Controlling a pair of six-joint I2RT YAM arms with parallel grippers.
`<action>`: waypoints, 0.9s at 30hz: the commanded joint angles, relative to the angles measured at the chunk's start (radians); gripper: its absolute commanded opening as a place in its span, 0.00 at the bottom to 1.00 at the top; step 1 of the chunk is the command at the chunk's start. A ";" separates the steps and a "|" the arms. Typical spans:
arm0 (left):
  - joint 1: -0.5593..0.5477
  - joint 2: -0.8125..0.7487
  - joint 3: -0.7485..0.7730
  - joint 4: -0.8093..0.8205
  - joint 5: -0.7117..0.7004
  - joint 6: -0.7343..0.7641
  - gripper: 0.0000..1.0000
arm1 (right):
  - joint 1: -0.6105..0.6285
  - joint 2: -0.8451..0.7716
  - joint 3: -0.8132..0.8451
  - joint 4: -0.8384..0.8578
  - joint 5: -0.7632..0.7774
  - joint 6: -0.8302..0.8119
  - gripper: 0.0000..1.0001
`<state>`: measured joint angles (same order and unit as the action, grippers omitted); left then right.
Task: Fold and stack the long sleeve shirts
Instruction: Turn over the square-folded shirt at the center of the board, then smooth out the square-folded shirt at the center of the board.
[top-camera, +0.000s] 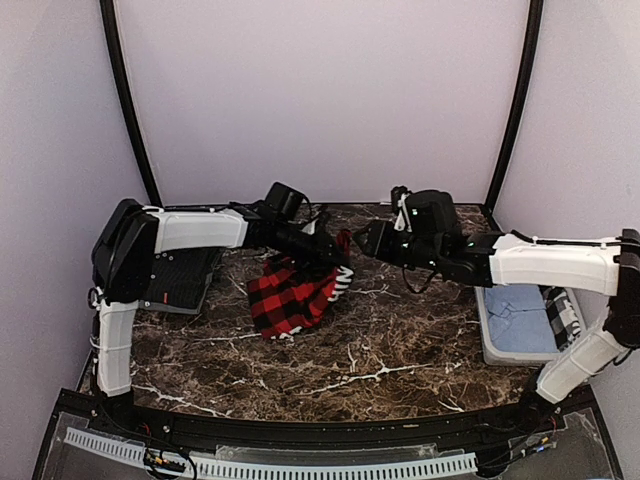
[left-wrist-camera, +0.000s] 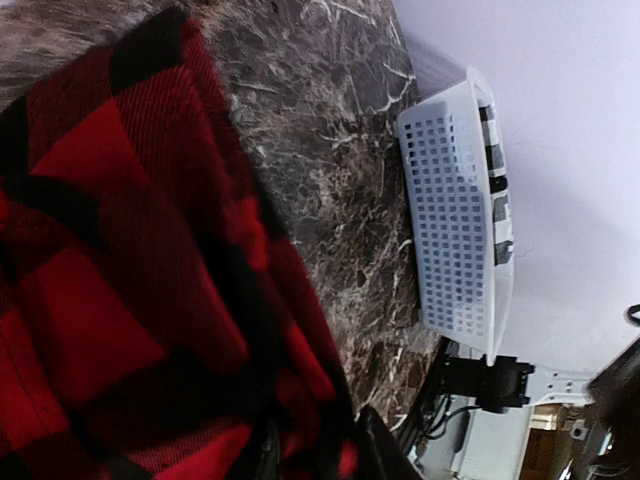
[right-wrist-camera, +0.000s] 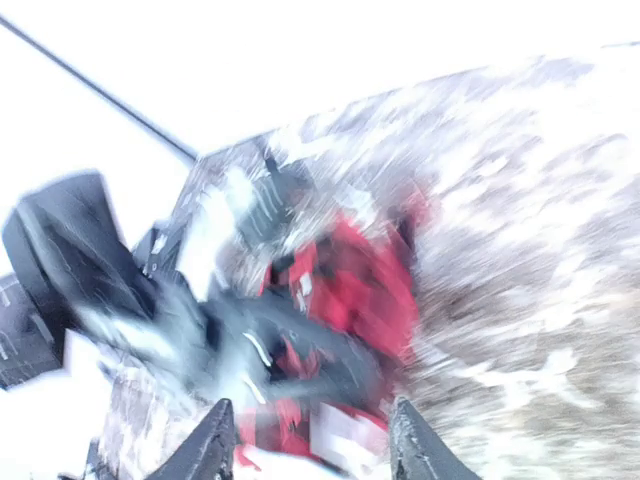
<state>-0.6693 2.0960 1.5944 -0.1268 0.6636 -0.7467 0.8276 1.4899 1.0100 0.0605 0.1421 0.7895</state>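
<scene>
1. The left gripper (top-camera: 338, 254) reaches in from 9 o'clock and is clenched on the flannel shirt (top-camera: 290, 298). In the left wrist view its dark fingers (left-wrist-camera: 376, 455) stand close together with red cloth bunched between them.
2. The right gripper (top-camera: 363, 240) comes in from 3 o'clock with its jaws released and well apart. Its two dark, tapered fingers (right-wrist-camera: 214, 446) frame a blurred patch of red and white cloth. That view is too smeared to tell whether they touch the cloth.
3. The two grippers meet almost tip to tip, just toward 12 o'clock from the table's middle.
4. The flannel shirt is soft woven cloth in large red and black squares. It is pulled up into a peak at the left gripper and drapes down toward 7 o'clock, its lower part lying crumpled on the table (top-camera: 400, 372).
5. A black patch with white block lettering (top-camera: 343, 281) shows on the shirt's 3 o'clock edge.
6. The table has a glossy dark brown marble pattern with thin white veins.
7. A white plastic basket (top-camera: 486, 335) sits at the 3 o'clock edge, rectangular, its walls pierced with a grid of small square holes.
8. Inside it lie a folded light blue garment (top-camera: 520, 312) and, on its 3 o'clock side, a black-and-white checked cloth (top-camera: 566, 315).
</scene>
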 joint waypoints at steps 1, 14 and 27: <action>-0.136 0.132 0.176 -0.080 -0.080 0.030 0.39 | -0.085 -0.074 -0.082 -0.178 0.091 -0.095 0.54; -0.049 -0.163 -0.021 -0.149 -0.304 0.050 0.63 | -0.102 0.058 -0.053 -0.201 -0.094 -0.179 0.58; 0.108 -0.398 -0.434 -0.088 -0.316 0.049 0.60 | -0.026 0.110 -0.101 -0.263 -0.119 -0.178 0.39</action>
<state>-0.5770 1.7535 1.2289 -0.2184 0.3611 -0.7101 0.7692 1.5948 0.9386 -0.1764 0.0090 0.6083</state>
